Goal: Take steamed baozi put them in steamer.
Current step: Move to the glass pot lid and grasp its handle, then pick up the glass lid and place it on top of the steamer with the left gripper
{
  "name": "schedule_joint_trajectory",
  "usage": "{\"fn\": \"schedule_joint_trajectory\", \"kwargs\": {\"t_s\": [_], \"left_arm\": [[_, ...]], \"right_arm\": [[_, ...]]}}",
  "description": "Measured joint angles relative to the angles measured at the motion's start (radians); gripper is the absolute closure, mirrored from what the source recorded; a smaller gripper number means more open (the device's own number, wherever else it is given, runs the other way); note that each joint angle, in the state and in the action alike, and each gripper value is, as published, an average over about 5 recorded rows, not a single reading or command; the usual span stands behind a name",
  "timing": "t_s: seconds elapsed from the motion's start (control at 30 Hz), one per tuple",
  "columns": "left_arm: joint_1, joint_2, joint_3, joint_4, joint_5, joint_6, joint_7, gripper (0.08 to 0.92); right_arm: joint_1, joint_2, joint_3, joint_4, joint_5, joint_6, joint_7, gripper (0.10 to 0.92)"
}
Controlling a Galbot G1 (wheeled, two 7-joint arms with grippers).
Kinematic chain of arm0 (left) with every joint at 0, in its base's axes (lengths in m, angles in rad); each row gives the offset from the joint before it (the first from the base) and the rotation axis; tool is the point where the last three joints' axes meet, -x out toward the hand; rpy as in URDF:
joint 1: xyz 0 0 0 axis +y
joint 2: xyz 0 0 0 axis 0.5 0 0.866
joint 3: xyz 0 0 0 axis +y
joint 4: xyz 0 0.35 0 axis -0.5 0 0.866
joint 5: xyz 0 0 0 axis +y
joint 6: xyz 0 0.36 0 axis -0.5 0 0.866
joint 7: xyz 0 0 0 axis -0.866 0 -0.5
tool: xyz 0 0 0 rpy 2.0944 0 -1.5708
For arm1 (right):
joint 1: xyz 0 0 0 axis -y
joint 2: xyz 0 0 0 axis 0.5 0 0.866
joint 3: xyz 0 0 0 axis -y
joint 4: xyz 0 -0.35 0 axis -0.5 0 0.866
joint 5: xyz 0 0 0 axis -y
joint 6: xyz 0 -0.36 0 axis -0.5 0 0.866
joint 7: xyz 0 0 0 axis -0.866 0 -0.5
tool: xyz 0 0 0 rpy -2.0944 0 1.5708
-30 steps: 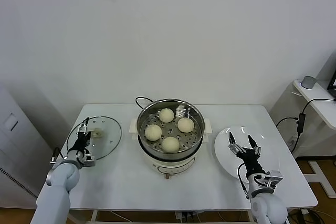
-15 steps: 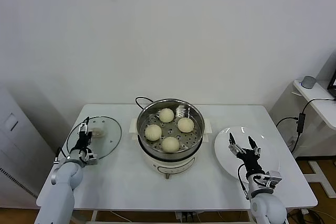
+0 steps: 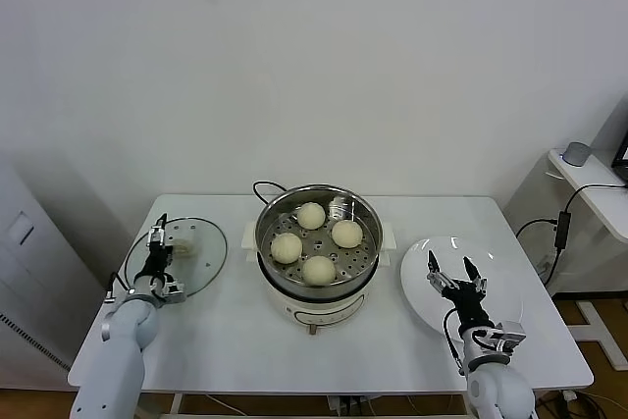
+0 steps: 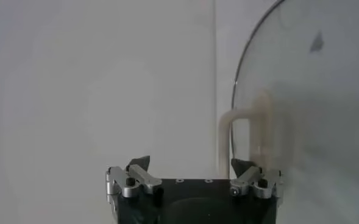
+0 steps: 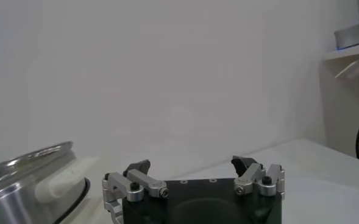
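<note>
All four steamed baozi [image 3: 316, 242] sit in the steamer [image 3: 318, 242], so loading looks done. The left gripper [image 3: 155, 258], jaws spread and empty, hovers at the glass lid [image 3: 201, 254], steamer well to its right. The right gripper [image 3: 452, 274], equally released, hangs over the bare plate [image 3: 422, 291], steamer to its left.

The right tool [image 5: 191, 167] stands spread and empty above the table [image 5: 325, 164], the steamer [image 5: 27, 182] off beside it
</note>
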Motion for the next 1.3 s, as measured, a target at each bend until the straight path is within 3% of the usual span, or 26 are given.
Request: {"fn": "schedule_joint_trajectory", "kwargs": {"t_s": [0.3,1.07,1.3], "left_arm": [[-0.013,-0.002,-0.002,0.037,0.002,-0.007,-0.020,0.208],[-0.002,-0.009,-0.020,0.031,0.005,-0.006,-0.014,0.852],[0.070,-0.028,-0.029,-0.144,-0.034,0.092,0.058,0.879]], "right_arm": [[0.002,0.001,0.000,-0.003,-0.001,0.001,0.000,0.203],[0.003,0.002,-0.001,-0.011,-0.004,0.008,-0.001,0.203],[0.009,0.003,0.004,-0.008,-0.004,0.006,0.004,0.203]]}}
